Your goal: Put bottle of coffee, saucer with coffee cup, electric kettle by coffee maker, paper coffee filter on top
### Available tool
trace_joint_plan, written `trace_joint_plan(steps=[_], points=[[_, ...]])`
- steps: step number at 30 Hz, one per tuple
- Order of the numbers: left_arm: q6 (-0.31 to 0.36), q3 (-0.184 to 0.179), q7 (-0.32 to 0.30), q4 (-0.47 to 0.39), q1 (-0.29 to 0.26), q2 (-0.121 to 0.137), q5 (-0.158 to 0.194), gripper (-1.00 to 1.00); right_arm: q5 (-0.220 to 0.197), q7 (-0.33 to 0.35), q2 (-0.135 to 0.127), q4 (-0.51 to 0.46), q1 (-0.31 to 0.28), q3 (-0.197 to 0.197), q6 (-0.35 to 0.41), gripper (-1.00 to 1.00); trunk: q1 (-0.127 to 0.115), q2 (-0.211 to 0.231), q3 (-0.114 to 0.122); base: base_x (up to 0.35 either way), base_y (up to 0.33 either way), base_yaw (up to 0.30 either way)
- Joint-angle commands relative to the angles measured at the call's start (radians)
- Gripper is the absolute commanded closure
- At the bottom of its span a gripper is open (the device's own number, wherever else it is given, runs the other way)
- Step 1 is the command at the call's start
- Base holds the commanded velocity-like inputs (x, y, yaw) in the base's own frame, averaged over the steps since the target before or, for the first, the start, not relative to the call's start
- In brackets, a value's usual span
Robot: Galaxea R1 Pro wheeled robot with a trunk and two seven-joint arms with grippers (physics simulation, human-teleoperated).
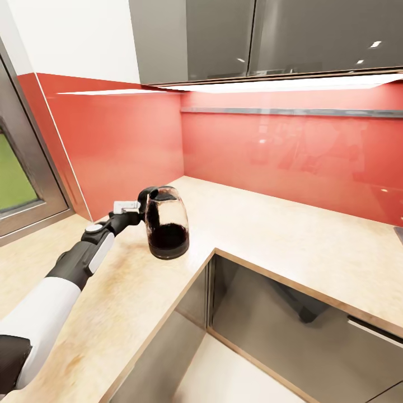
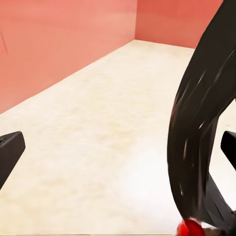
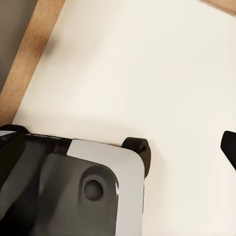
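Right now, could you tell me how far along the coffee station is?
Early on. The kettle stands upright on the countertop near the corner. The left gripper is at its handle, fingers spread to either side, not closed. No coffee maker appears beside it, so placing is still ahead.

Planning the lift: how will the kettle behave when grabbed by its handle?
The kettle looks like glass, so probably fragile and slippery on the body. Dark liquid at the bottom likely adds weight and may slosh. With the left claw open around the handle, off-centre lifting could tilt it.
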Motion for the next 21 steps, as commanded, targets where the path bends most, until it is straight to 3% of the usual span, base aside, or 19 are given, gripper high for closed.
trace_joint_plan(steps=[1,20,21], points=[[0.004,-0.002,0.001,0.001,-0.001,0.001,0.007,-1.0,-0.008,0.004,0.0,0.004,-0.002,0.009,-0.006,-1.0,0.0,-0.001,-0.001,0.0,0.0,0.0],[0.007,-0.006,-0.001,0.005,-0.001,-0.003,0.007,-1.0,-0.008,0.004,0.001,0.004,-0.002,0.009,-0.006,-1.0,0.0,-0.001,-0.001,0.0,0.0,0.0],[0.008,-0.006,-0.001,0.005,-0.001,-0.003,0.007,1.0,-0.008,0.004,0.001,0.004,-0.002,0.009,-0.006,-1.0,0.0,-0.001,-0.001,0.0,0.0,0.0]])
